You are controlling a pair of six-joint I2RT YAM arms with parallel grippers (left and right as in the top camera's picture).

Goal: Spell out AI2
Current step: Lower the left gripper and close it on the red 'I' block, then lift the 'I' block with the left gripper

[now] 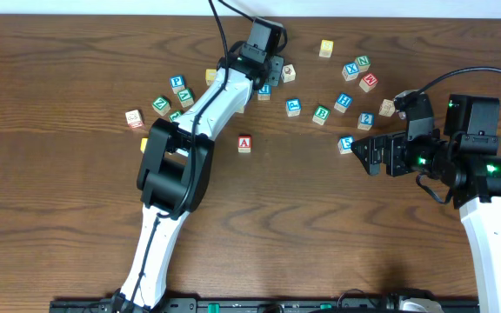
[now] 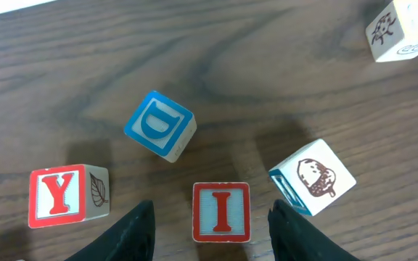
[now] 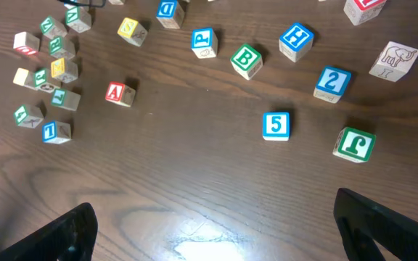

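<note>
Left wrist view: the I cube (image 2: 221, 212) sits flat on the table (image 2: 281, 80), letter up, squarely between the fingers of the left gripper (image 2: 212, 217).
Left tool state: the jaws stand apart with a gap on each side of the cube; nothing is gripped.
Crowding: an acorn-picture cube (image 2: 312, 176) lies just outside one finger, a Y cube (image 2: 58, 196) is outside the other, and a D cube (image 2: 159, 125) is ahead of the tips.
First letter: the A cube (image 1: 244, 143) lies alone on bare wood, back toward the left arm's base and well apart from its gripper.
Last character: the 2 cube (image 3: 332, 82) lies ahead of the right gripper (image 3: 215, 217) and off to one side, with a 5 cube (image 3: 276, 125) nearer.
Right tool state: spread wide, empty.
Step in hand: probably taking the I, judging from the straddle.
Next move: close squarely on the I's side faces without nudging the acorn cube, then lift and carry it back beside the A.
Left arm pose: stretched long across the table, wrist tipped down over the far cluster.
Right arm pose: held raised on its own side, pointing inward.
</note>
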